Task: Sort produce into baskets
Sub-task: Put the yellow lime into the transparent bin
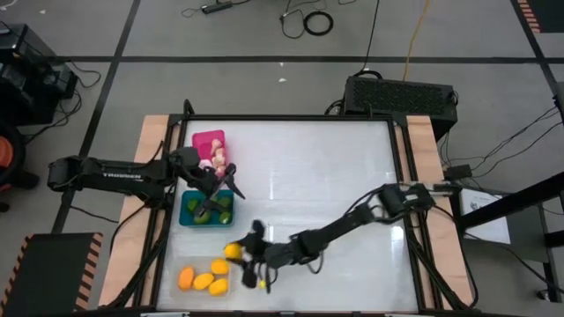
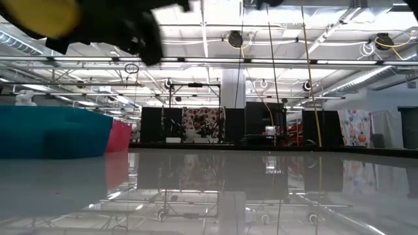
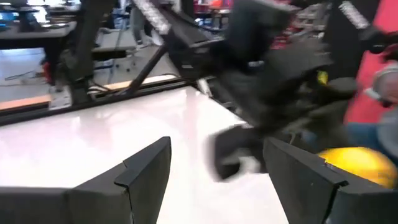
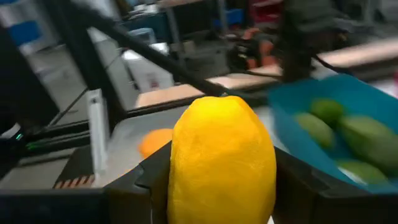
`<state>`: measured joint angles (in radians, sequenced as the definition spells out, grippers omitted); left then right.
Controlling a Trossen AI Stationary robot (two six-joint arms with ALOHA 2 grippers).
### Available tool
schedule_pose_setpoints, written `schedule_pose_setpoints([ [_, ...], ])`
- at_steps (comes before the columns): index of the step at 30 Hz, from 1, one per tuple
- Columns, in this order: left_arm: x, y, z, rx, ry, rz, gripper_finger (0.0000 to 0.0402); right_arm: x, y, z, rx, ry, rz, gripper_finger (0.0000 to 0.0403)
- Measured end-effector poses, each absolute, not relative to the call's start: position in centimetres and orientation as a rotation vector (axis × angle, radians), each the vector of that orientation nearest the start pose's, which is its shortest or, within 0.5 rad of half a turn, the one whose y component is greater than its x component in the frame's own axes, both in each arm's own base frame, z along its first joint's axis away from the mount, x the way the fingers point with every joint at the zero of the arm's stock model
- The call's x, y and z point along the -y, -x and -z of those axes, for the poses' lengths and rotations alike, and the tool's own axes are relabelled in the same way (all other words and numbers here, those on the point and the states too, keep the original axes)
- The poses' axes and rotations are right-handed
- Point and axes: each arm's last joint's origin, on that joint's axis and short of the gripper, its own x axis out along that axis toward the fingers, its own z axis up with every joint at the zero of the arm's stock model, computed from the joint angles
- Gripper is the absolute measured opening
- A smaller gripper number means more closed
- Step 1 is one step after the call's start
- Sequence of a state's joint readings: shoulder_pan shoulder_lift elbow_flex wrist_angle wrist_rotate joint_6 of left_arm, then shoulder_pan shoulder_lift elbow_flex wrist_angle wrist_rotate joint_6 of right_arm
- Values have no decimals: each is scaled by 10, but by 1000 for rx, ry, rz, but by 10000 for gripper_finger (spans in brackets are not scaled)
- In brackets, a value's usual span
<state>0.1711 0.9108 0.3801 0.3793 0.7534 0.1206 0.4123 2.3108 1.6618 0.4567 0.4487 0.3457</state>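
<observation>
White table (image 1: 335, 176) with pink basket (image 1: 208, 141), teal basket (image 1: 188, 210) and clear basket (image 1: 176, 269) along its left side.

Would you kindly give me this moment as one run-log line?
right hand: shut on yellow fruit, near clear bin | left hand: open, empty, over teal bin | pink bin: pale bulbs inside

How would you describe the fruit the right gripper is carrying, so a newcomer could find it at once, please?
Find the clear bin at the table's near left corner. Just beside it, the right gripper holds a yellow fruit, the only one outside the bins.
</observation>
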Motion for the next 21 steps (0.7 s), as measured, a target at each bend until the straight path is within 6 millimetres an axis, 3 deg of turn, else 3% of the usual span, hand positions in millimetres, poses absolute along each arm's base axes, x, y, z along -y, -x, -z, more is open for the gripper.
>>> schedule_pose_setpoints([
  [5, -13, -189, -226, -95, -89, 565, 263, -215, -517, -181, -130, -201, -33, 189],
  [10, -13, -189, -227, -87, -102, 564, 263, -218, -540, -173, -111, -215, -201, 189],
  [16, -11, -188, -227, -77, -99, 618, 263, -206, -550, -168, -122, -298, -225, 200],
  [21, -11, -188, -227, -78, -95, 619, 263, -207, -550, -169, -120, -333, -229, 226],
])
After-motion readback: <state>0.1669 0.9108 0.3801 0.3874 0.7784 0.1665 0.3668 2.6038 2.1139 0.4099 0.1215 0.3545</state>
